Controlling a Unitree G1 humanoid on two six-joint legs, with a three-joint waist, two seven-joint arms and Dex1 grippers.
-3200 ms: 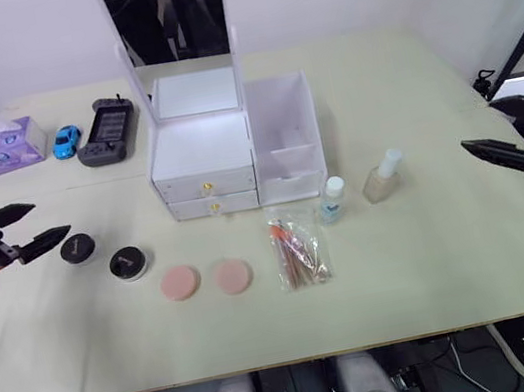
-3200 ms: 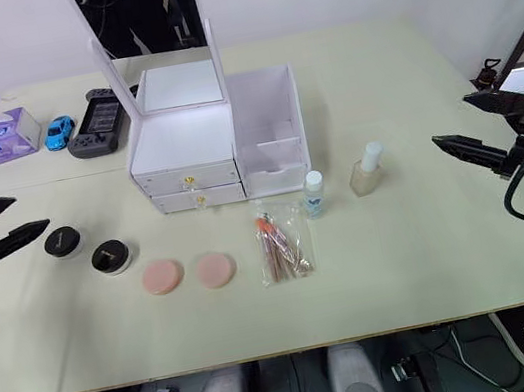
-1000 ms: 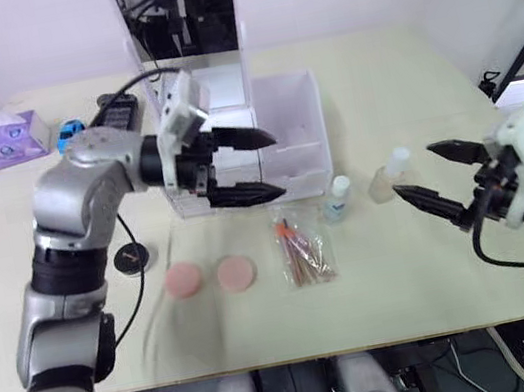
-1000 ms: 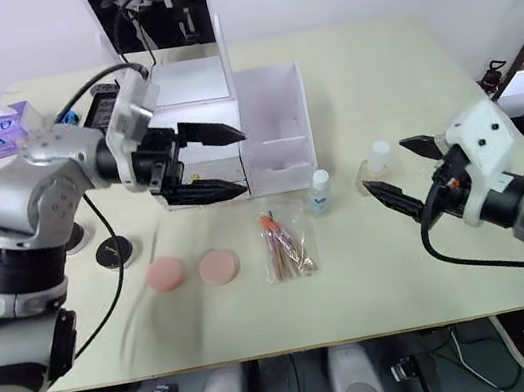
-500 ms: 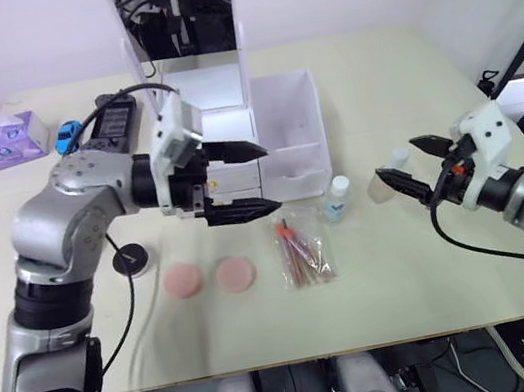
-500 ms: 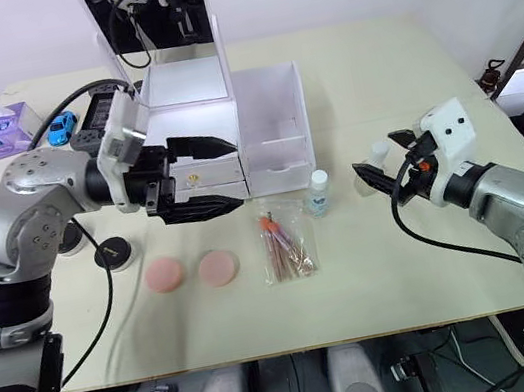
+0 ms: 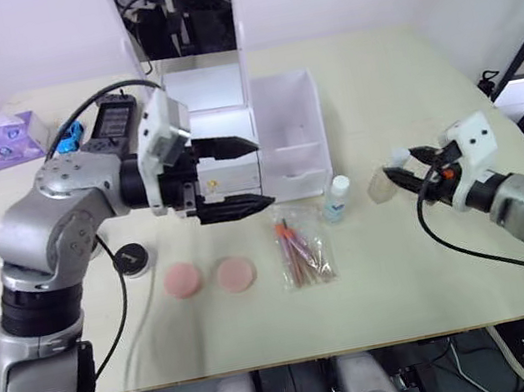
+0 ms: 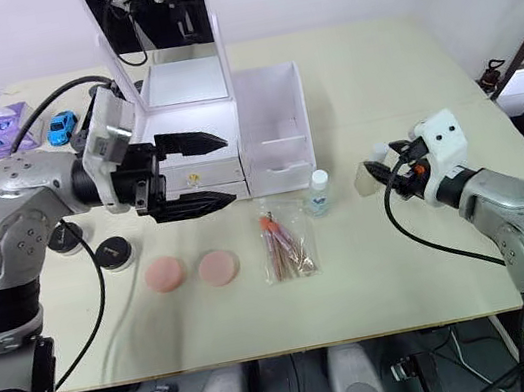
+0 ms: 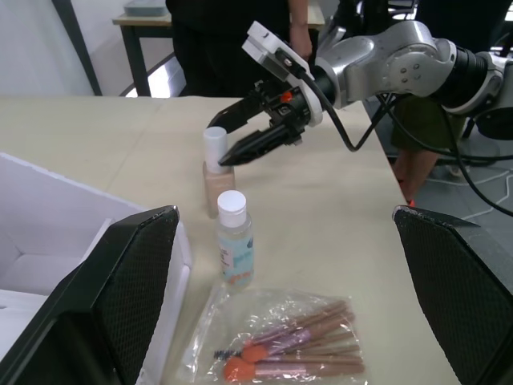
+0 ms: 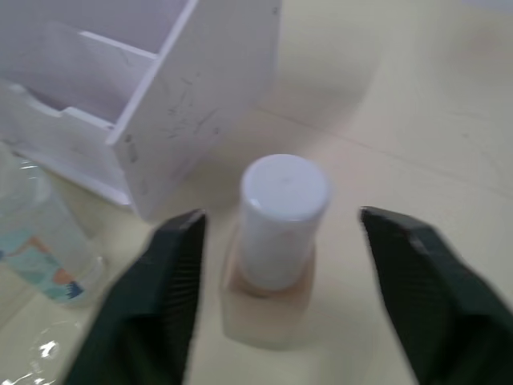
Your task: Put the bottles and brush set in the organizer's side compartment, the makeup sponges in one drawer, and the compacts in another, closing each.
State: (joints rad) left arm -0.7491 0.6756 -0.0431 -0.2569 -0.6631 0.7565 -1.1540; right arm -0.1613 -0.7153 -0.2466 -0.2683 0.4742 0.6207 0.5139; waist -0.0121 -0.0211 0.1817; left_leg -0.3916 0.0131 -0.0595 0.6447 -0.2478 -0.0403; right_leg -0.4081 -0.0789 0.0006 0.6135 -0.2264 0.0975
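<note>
The white organizer (image 7: 220, 132) stands mid-table under its upright mirror, with both drawers shut and the side compartment (image 7: 291, 140) on its right. My left gripper (image 7: 250, 172) hovers open in front of the drawers. The tan pump bottle (image 7: 380, 185) stands right of the organizer. My right gripper (image 10: 280, 220) is closing, with a finger on each side of that bottle. The clear blue-label bottle (image 7: 336, 198) stands beside the brush set (image 7: 299, 250). Two pink makeup sponges (image 7: 182, 279) (image 7: 235, 274) lie at the front. One black compact (image 7: 131, 258) lies left of them, the other (image 8: 64, 237) partly behind my left arm.
A lilac tissue box (image 7: 8, 139), a blue toy car (image 7: 69, 139) and a black game controller (image 7: 113, 126) sit at the back left. A person in dark clothes (image 9: 232, 40) stands beyond the table's right side.
Both arms have come in from the table's sides. My left gripper reached the drawer fronts, then drew slightly left. My right gripper advanced until its fingers straddle the tan bottle.
</note>
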